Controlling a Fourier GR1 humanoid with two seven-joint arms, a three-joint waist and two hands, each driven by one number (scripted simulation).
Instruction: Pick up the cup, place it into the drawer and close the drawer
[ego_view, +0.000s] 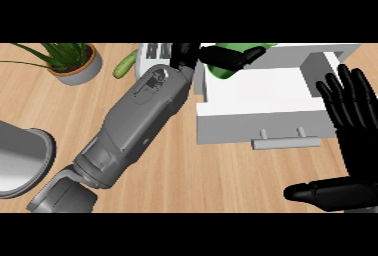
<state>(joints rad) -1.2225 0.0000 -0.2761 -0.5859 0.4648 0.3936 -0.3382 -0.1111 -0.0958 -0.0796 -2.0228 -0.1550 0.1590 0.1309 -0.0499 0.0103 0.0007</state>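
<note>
Open drawer at 1 o'clock on desk, handle toward 6. Cup in left hand over drawer's 11 o'clock corner. Plant pot at 10, bowl at 8, right hand at 4.

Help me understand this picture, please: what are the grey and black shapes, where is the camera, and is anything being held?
The camera sits at the robot's head, looking steeply down at a wooden counter. The grey forearm ends in the black left hand, curled round a green cup over the open white drawer, which has a grey handle. The right hand rests open at the view's right edge, fingers up. Also on the counter: a potted plant, a green vegetable and a grey round object at the left edge.
</note>
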